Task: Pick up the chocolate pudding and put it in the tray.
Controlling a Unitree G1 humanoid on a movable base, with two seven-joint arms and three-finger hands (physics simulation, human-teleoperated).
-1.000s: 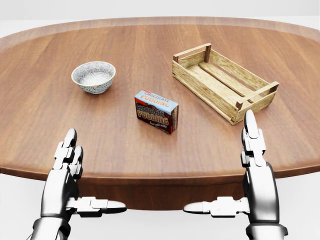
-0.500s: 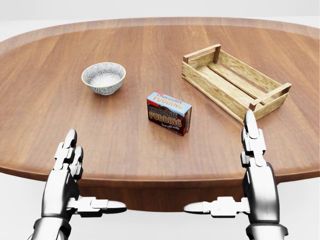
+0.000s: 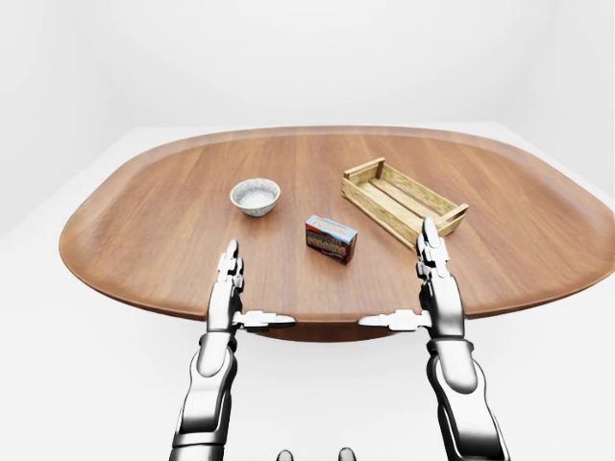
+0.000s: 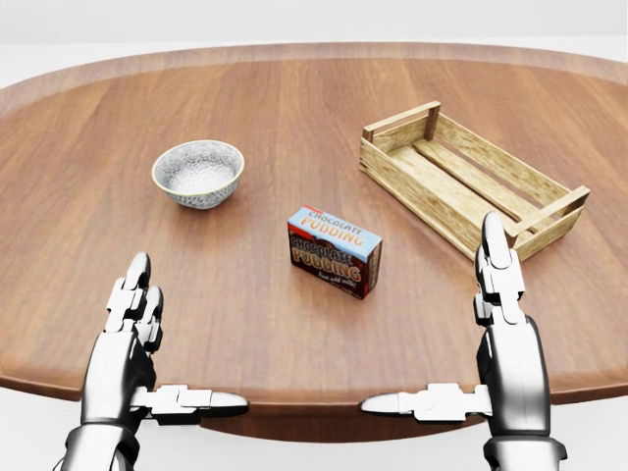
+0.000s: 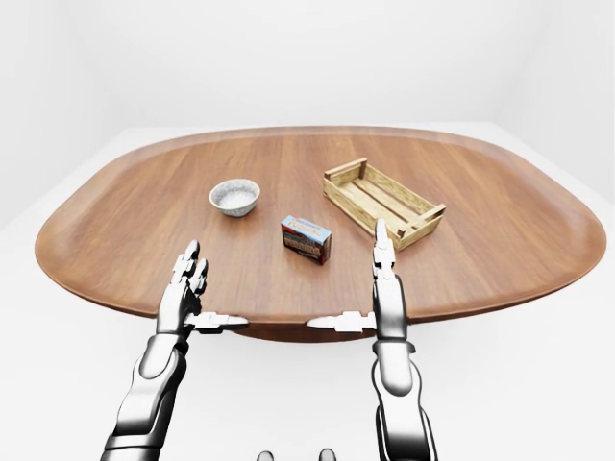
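Observation:
The chocolate pudding box (image 4: pixel 335 251), brown with a blue top, stands on the wooden table (image 4: pixel 294 98) near the middle of the head view. The slatted wooden tray (image 4: pixel 471 179) lies to its upper right, with nothing in it. My left hand (image 4: pixel 167 343) hangs open at the lower left, over the table's near edge. My right hand (image 4: pixel 461 339) is open at the lower right, its long fingers (image 4: pixel 494 257) pointing up close to the tray's near corner. Neither hand touches the box.
A small patterned bowl (image 4: pixel 198 173) sits to the upper left of the box. The oval table's near edge (image 3: pixel 317 317) runs just under both hands. White floor and walls surround the table.
The whole picture has shifted: the camera moved closer to the table, so box, bowl and tray sit lower in the head view. Both hands keep their pose and stay open.

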